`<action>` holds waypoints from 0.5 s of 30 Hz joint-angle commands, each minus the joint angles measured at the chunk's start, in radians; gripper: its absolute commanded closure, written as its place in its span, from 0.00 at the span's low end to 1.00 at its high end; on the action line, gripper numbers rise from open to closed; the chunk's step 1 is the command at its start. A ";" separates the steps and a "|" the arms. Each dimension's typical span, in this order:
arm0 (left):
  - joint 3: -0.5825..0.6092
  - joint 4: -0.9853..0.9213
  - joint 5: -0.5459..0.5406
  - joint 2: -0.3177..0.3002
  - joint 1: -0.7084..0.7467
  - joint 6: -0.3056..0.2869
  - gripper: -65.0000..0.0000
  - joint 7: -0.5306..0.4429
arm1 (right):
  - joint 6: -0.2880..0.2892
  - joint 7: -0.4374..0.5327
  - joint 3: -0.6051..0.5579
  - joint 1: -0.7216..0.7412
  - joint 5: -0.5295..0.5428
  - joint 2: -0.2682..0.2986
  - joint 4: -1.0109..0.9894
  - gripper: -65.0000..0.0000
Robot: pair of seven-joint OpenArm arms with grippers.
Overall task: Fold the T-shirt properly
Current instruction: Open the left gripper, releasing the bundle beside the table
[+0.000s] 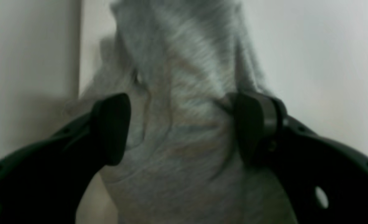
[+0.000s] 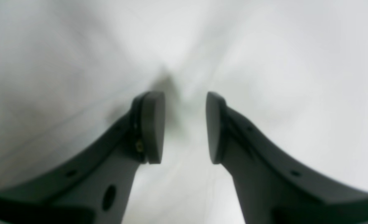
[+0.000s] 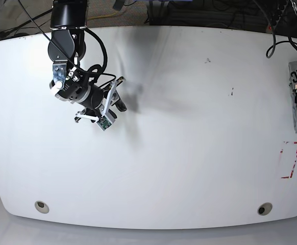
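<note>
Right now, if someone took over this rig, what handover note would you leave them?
Right gripper: partly closed, empty, above the bare white table, far from the garment.
Left gripper: jaws wide, with bunched fabric between the pads; whether it grips cannot be told.
Heather-grey cotton T-shirt with black lettering: folded up at the table's edge on the left arm's side, partly out of the base view.
Done: shirt folded and set aside.
Left: get the left gripper clear of the folded shirt.
</note>
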 commanded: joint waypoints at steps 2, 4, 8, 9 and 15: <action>-0.024 0.187 -0.009 -0.023 0.032 -0.003 0.24 0.036 | -0.001 0.027 0.001 0.016 0.012 0.007 0.016 0.69; -0.025 0.272 -0.009 -0.004 0.037 -0.003 0.24 0.067 | -0.001 0.029 0.001 0.017 0.012 0.021 0.016 0.69; -0.027 0.413 0.001 0.072 0.038 -0.001 0.24 0.105 | -0.001 0.030 0.001 0.025 0.012 0.032 0.016 0.69; -0.024 0.445 0.001 0.090 0.038 0.000 0.24 0.117 | -0.001 0.030 0.001 0.025 0.012 0.036 0.016 0.69; -0.004 0.539 0.033 0.259 0.031 0.049 0.24 0.122 | -0.001 0.147 -0.006 0.019 -0.121 0.050 0.015 0.69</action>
